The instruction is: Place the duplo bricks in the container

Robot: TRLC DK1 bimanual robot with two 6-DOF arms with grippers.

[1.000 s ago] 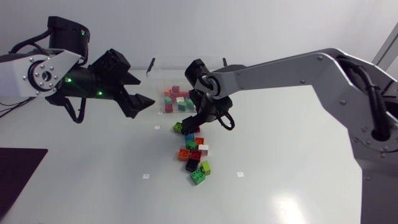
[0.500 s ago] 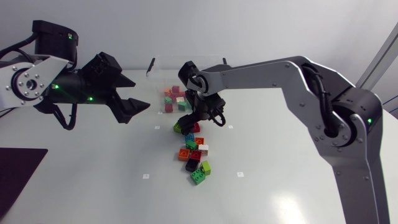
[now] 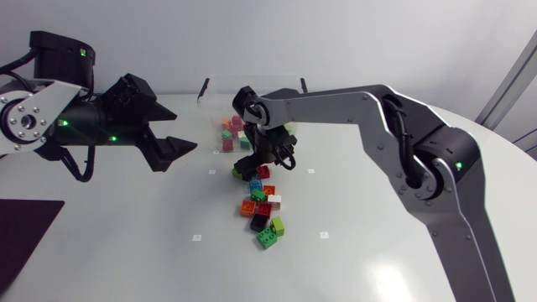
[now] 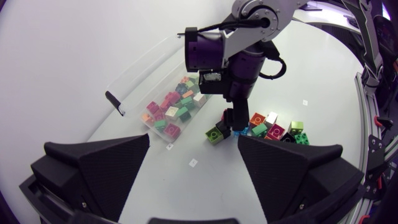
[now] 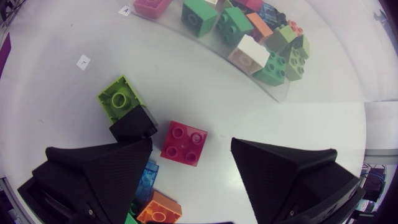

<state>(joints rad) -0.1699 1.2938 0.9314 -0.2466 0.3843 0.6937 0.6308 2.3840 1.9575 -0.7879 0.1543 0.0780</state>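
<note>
Light falls bright and even from above on my white table (image 3: 126, 252), so my right arm (image 3: 352, 105) throws only a faint, soft shadow. Small green lamps glow on my left arm (image 3: 84, 126). In both wrist views the table's edge bows, and the clear container (image 5: 277, 93) wall catches a pale sheen.

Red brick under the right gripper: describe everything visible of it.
The red brick is a square, glossy plastic piece in crimson, with four round studs in a two-by-two block on top. It lies flat on the white table, studs up and slightly turned. It sits in the gap between the tips of the right gripper, whose jaws stand open and touch it on neither side. A black brick lies close beside one corner; whether they touch cannot be told.
</note>
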